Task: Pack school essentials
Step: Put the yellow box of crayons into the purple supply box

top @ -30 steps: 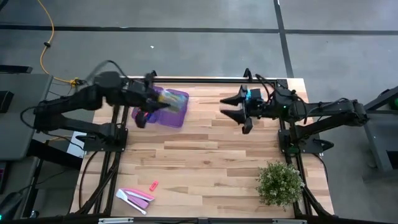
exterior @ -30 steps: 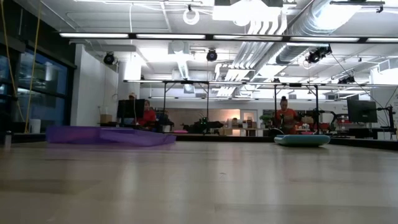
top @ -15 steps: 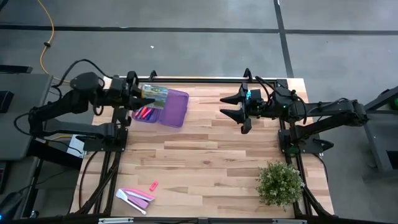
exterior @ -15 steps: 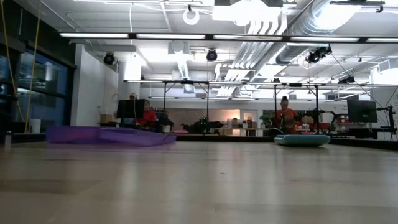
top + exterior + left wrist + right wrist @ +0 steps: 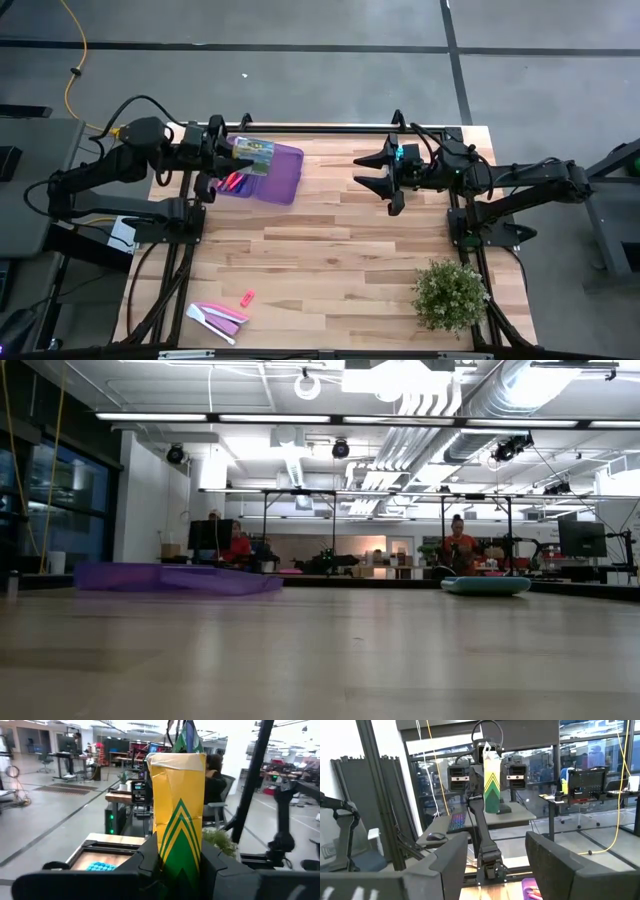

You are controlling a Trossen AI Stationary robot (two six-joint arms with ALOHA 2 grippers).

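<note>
My left gripper [image 5: 228, 160] hangs high at the far left, by the left end of the purple tray [image 5: 282, 176], and is shut on the yellow-green crayon box [image 5: 179, 815]. The right wrist view shows that box [image 5: 491, 780] standing on end. Pink pieces [image 5: 232, 183] lie in the tray. A pink-and-white bundle [image 5: 218, 317] and a small pink piece [image 5: 247, 298] lie near the front left edge. My right gripper [image 5: 372, 172] hovers open at the far right, level, with nothing between its fingers [image 5: 451, 865]. My left gripper pinches the crayon box at its lower end [image 5: 176, 870], one finger [image 5: 149, 856] on each broad face. The fingers reach out level from the table's left. The box stands about upright above them, chevron face toward the wrist camera, lifted clear of tray and table.
A bushy green plant [image 5: 450, 293] stands at the near right corner. The purple tray [image 5: 180, 578] lies flat at the far left. Bare wood [image 5: 330, 250] spreads across the table's middle. People sit at desks in the room beyond.
My left gripper, still shut on the crayon box, has drawn back from over the purple tray toward the table's left edge, most of it in the first half second. The tray and the pink pieces in it now show uncovered.
</note>
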